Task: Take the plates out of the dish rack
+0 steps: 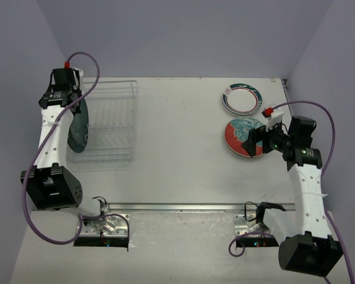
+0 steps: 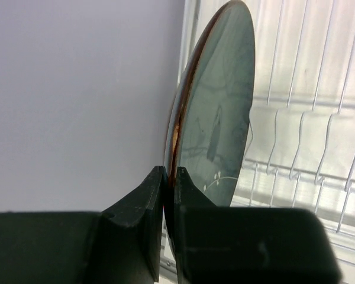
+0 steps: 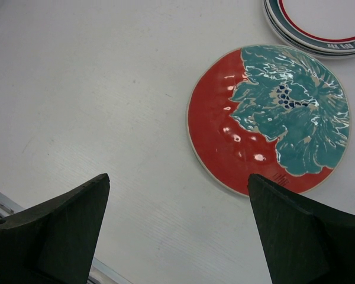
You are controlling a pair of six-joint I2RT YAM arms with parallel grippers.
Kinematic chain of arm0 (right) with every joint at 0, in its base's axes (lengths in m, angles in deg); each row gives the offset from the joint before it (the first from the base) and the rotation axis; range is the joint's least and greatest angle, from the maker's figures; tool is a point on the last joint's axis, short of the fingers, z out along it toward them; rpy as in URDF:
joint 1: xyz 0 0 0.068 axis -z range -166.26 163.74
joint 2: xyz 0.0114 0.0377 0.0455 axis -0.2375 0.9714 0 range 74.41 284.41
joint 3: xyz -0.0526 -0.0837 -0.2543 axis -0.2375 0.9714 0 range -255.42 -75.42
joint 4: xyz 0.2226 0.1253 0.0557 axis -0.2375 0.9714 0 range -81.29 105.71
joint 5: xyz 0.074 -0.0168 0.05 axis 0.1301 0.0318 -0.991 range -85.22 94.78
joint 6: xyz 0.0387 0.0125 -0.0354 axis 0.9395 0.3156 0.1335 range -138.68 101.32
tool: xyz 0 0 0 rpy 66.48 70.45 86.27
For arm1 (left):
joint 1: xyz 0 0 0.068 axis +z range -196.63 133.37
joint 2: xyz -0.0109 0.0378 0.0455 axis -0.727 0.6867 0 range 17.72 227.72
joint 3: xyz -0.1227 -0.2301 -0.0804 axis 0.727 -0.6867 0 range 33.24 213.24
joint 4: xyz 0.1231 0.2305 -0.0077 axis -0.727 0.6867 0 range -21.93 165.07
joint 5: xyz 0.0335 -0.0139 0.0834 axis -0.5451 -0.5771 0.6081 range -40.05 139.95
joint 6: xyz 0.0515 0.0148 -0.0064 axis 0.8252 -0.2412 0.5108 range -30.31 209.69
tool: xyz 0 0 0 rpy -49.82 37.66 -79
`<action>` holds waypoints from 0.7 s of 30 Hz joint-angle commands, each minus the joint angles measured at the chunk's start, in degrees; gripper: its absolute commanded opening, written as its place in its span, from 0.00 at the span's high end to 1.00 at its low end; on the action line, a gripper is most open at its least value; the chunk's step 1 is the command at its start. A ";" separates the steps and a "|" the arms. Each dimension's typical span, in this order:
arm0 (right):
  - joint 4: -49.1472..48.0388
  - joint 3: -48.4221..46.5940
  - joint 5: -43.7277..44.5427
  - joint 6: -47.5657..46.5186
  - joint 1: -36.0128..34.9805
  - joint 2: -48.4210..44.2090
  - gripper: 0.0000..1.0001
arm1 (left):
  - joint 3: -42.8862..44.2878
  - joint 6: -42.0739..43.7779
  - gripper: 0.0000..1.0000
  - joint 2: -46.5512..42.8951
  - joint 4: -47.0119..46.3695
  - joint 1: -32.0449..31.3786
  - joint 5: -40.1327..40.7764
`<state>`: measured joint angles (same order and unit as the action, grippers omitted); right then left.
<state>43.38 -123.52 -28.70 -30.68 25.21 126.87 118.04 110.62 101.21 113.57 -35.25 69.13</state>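
Note:
My left gripper [image 1: 77, 102] is shut on the rim of the patterned teal-green plate [image 1: 78, 127], which stands on edge at the left side of the white wire dish rack [image 1: 112, 121]. In the left wrist view my fingers [image 2: 168, 177] pinch the plate's [image 2: 219, 112] edge, with rack wires [image 2: 307, 118] behind. The red-rimmed plate with teal pattern [image 1: 241, 136] lies flat on the table at the right. My right gripper [image 1: 254, 144] is open and empty high above it; the plate [image 3: 269, 118] shows between and beyond its fingers. The green-rimmed plate [image 1: 241, 98] lies behind, on a stack.
The table's back wall and side walls close in the workspace. A metal rail [image 1: 177, 207] runs along the near edge between the arm bases. The stack of plates [image 3: 319, 23] sits at the top right of the right wrist view.

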 commanded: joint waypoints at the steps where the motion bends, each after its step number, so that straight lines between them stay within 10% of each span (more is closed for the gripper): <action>1: -2.12 -3.06 -1.47 0.78 -0.21 0.19 0.01 | 10.44 -1.68 1.00 -4.31 -5.18 -3.96 -1.31; 6: -2.82 -3.56 -2.60 1.72 -0.13 0.78 0.01 | 18.87 -2.96 1.00 -4.90 -1.69 -6.42 -5.05; 12: -2.11 -3.94 -11.57 6.59 -0.35 3.48 0.01 | 23.61 -4.67 1.00 -6.74 6.66 -6.52 -36.37; 21: -8.77 -4.47 -27.26 22.26 -7.31 9.08 0.02 | 8.69 -6.42 1.00 -9.77 10.11 -10.93 -71.62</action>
<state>41.89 -125.90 -46.96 -17.76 22.70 135.27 132.54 106.56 93.70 126.61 -43.72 18.48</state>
